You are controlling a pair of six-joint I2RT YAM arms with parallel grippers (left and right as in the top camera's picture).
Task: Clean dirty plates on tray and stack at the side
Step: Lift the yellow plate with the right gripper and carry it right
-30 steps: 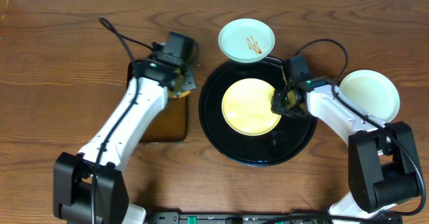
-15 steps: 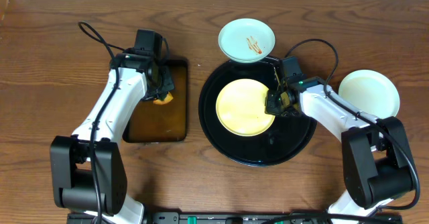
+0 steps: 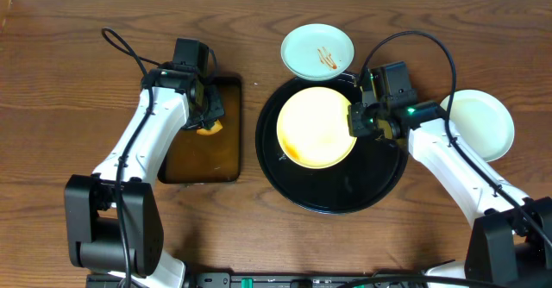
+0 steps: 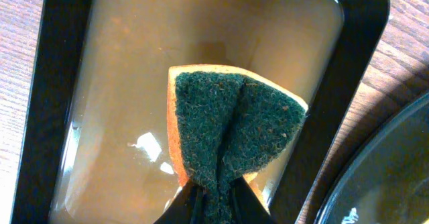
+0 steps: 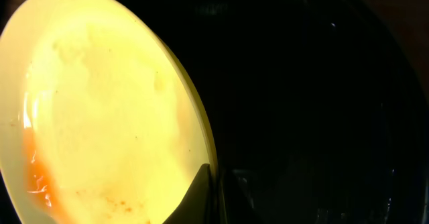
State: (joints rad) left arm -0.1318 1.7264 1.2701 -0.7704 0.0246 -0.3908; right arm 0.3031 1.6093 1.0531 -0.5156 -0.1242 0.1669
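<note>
So the right gripper (image 3: 355, 121) is pinching the yellow plate (image 3: 315, 124) by its rim, tilted over the tray (image 3: 345, 193). The left gripper (image 4: 215, 202) squeezes the folded sponge (image 4: 228, 123) over the liquid tray (image 4: 40, 117). The streaked blue plate (image 3: 317, 51) sits at the tray's back edge.

Tray (image 3: 345, 189): large, round, glossy black, raised rim; lies flat on the table, right of centre.

Yellow plate (image 3: 315, 126): small, round, cream-yellow; over the tray's far-left part, tilted rather than flat. Its right rim is pinched in the right gripper (image 3: 355, 120). Orange-brown sauce is pooled along the near-left edge, with faint specks beside it.

Streaked plate (image 3: 317, 52): small, round, pale blue-white, thin orange-brown streaks at centre; flat on the table just beyond the tray's far rim.

Pale plate (image 3: 481, 122): small, round, whitish, no streaks visible; flat on the table right of the tray, partly hidden.
</note>
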